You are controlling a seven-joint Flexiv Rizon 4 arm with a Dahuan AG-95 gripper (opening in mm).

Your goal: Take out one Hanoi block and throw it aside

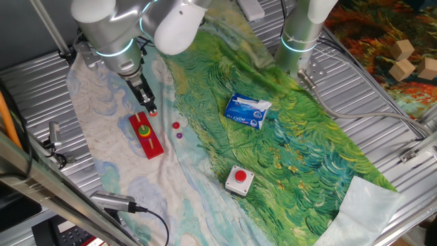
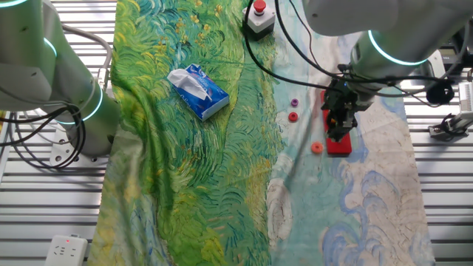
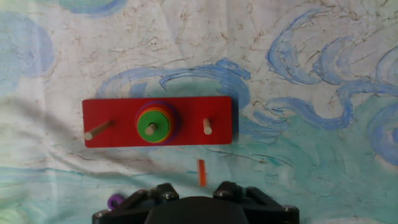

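The gripper hangs over one end of the red base, low down. Its fingertips are cut off in the hand view, but the jaws stand part-open. The Hanoi block sits just beside the base, clear of the gripper; the hand view shows it only edge-on. A red disc and a purple disc lie a bit further out on the cloth. Toward the tissue pack and the button box there is open cloth, which runs out onto ribbed metal.
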